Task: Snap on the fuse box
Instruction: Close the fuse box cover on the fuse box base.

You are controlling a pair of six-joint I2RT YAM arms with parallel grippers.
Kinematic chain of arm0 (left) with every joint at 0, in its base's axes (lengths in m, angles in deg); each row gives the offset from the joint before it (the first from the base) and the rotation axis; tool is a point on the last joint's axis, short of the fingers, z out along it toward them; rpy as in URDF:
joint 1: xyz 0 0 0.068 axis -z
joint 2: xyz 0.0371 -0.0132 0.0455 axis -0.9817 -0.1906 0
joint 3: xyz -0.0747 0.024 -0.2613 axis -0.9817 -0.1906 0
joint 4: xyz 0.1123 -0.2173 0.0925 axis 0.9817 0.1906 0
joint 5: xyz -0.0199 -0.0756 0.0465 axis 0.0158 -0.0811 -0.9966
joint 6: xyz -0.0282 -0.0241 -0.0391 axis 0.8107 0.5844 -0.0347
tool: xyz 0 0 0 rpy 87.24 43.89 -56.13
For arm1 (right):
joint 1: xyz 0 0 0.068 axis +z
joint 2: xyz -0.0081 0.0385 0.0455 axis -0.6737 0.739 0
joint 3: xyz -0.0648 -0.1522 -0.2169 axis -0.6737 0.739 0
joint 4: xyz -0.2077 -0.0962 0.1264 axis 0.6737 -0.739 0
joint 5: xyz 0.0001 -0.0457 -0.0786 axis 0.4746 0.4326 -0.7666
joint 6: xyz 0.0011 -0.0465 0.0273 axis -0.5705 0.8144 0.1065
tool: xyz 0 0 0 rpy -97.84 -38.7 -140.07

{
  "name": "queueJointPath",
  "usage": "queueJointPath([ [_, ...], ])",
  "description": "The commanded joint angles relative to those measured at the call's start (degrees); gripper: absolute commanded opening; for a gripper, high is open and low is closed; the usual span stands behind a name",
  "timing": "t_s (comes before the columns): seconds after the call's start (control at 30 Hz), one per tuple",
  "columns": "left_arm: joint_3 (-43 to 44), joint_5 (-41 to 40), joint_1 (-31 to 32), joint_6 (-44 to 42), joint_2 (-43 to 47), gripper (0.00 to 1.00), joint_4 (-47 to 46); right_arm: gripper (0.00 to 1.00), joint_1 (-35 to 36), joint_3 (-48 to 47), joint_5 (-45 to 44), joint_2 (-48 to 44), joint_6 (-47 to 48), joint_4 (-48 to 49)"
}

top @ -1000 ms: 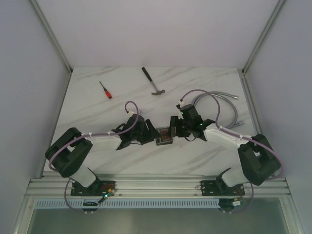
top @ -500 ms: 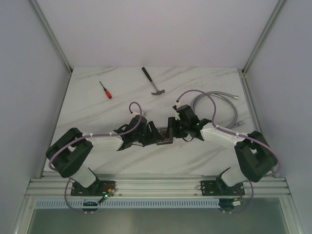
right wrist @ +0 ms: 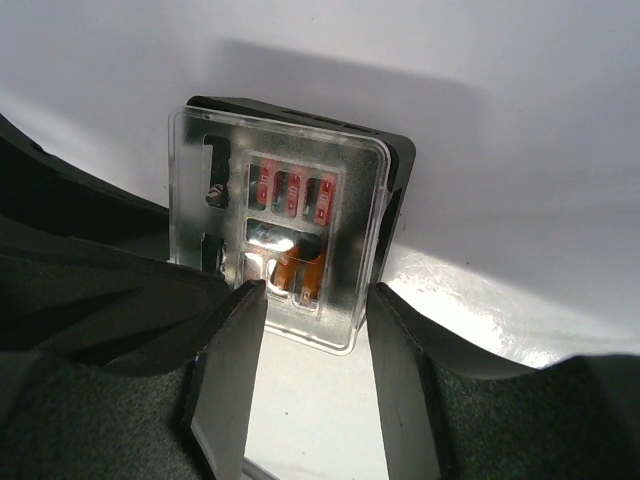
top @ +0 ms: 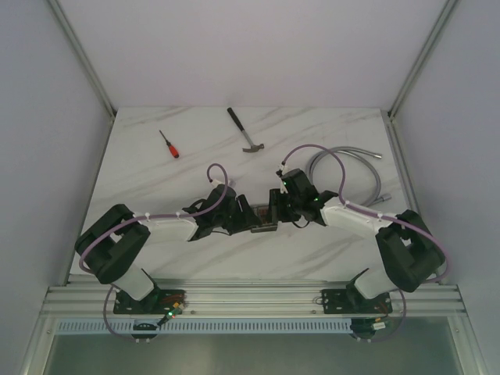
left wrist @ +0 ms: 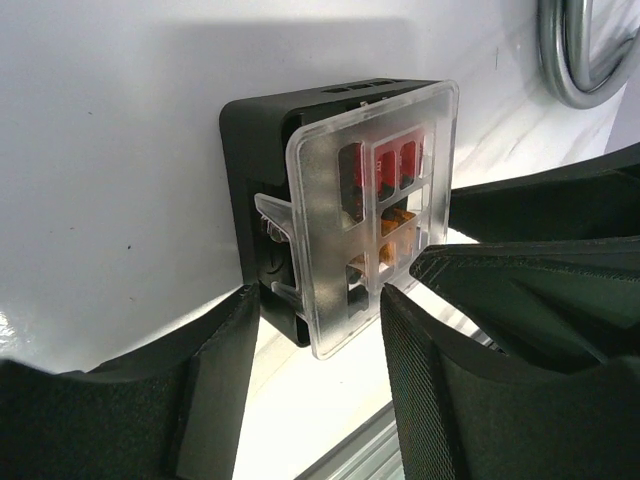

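Both arms are nose to nose at the middle of the bench [top: 156, 234], and the fuse box [top: 263, 223] sits right between them, near the front edge. That is a sensible spot, since each arm can reach it with its wrist camera looking straight onto the lid. From the left wrist, the clear cover [left wrist: 375, 210] lies over the black base [left wrist: 255, 150], red and orange fuses glowing through it. Its side clips stand out from the base on the left, so I'd say it is resting on top and not clicked home yet. The left jaws are part open around the fuse box, one finger [left wrist: 215, 390] against the base corner and the other over the cover's near corner. That looks like getting ready to brace, to keep the box from skating away when pressure comes. From the right wrist, the right jaws stand partly apart, straddling the cover's near edge. One finger [right wrist: 225, 380] overlaps it and the other sits just beside it, and I cannot tell whether they are pinching yet. Whether the box rests flat on the bench or is tipped up off it, I can't make out. The hammer [top: 246, 134], screwdriver [top: 169, 144] and hose [top: 351, 168] lie well apart at the back, clear of the work. The next move, by my reckoning, is a square squeeze of cover onto base. An uneven push could pop one clip in and leave the cover cocked.
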Motion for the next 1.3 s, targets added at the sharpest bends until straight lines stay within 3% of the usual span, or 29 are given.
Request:
queueJointPath([
  [0.0,1.22,0.84,0.29,0.03,-1.29,0.59,-0.57,0.5,1.57,-2.52,0.74,0.03,-1.03,-0.27],
  [0.43,-1.38,-1.88,0.23,0.82,0.48,0.46,-0.6,0.48,1.7,-2.04,-1.0,-0.5,-1.17,-1.99],
  [0.67,-2.0,-1.83,-0.15,1.11,0.67,0.42,-0.62,0.55,1.7,-2.03,-1.31,-2.26,-1.7,-2.46],
  [0.97,-2.08,-0.93,-0.28,1.1,1.63,0.52,-0.53,0.53,1.71,-2.3,-1.75,-2.42,-1.83,-4.51],
  [1.27,-1.72,-0.07,-0.21,0.66,0.37,0.52,-0.43,0.5,1.7,-1.83,-3.59,1.21,-1.53,-5.41],
])
